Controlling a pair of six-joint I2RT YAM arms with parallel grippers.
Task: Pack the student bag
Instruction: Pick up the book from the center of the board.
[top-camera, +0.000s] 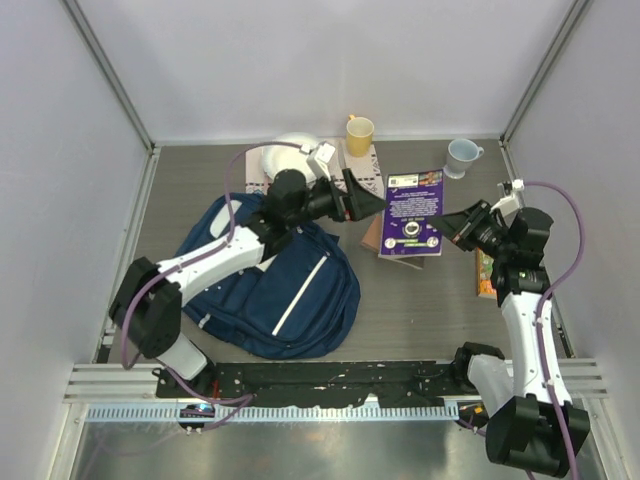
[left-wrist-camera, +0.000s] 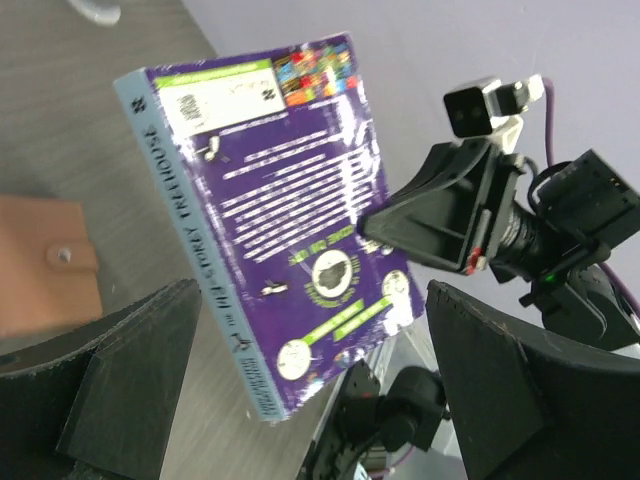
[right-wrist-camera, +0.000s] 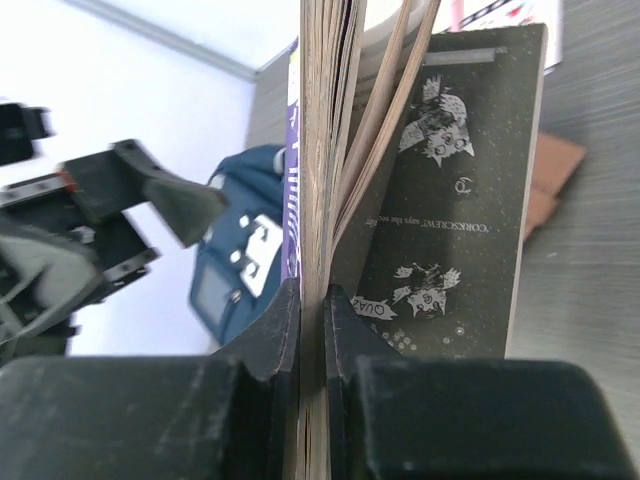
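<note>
The right gripper (right-wrist-camera: 312, 300) is pinched tight on the page edge of the purple book (top-camera: 413, 213). The left gripper (top-camera: 368, 204) faces the book's other side, fingers spread wide, holding nothing. The student bag (top-camera: 270, 290) lies on the table (top-camera: 420, 310) beneath the left arm.

Lab robot cell: white panel walls (top-camera: 300, 60), aluminium frame (top-camera: 111, 75), grey table (top-camera: 420, 300).

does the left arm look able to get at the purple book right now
Probably yes: the left gripper stands open facing the purple book, which the right gripper holds by its edge; nothing lies between.
</note>
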